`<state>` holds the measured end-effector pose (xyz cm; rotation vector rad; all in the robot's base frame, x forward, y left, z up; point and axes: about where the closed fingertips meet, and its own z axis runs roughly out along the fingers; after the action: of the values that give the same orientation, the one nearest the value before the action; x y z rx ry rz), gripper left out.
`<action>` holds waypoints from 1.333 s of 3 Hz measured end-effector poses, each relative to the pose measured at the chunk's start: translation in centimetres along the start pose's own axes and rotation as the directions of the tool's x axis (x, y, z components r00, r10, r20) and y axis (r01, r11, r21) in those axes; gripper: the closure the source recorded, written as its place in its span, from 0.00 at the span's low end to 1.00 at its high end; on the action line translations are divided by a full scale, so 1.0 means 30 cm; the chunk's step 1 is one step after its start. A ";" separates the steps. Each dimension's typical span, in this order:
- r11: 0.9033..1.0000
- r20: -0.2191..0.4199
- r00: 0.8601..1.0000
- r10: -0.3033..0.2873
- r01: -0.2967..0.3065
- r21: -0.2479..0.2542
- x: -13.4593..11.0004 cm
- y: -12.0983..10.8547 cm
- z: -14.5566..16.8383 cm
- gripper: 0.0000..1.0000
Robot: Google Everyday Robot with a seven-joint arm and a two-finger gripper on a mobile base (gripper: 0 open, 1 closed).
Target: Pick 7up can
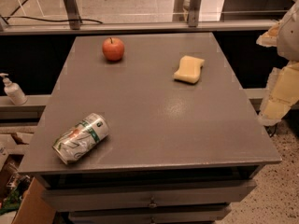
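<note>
The 7up can [81,138] lies on its side near the front left corner of the grey table [154,111]. It is silvery-white with green bands and a red-orange mark, and its top end points toward the front left. My gripper [279,94] shows as pale white and yellowish parts at the right edge of the camera view, beside the table's right side. It is far from the can and nothing is in it.
A red apple [113,49] sits at the back left of the table and a yellow sponge [189,69] at the back right. A white pump bottle [13,90] stands on a ledge to the left. Drawers [149,200] are below the tabletop.
</note>
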<state>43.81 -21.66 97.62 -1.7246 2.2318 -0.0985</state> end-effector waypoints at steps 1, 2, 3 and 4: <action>1.000 0.000 1.000 0.000 0.000 0.000 0.000 0.000 0.000 0.00; 1.000 0.041 0.999 0.004 -0.004 -0.015 0.000 -0.007 0.009 0.00; 0.998 0.136 0.990 -0.034 0.041 -0.052 -0.107 0.014 0.058 0.00; 0.989 0.250 0.964 -0.096 0.121 -0.087 -0.274 0.060 0.101 0.00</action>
<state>44.83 -12.93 96.01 -1.8026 1.9944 0.1970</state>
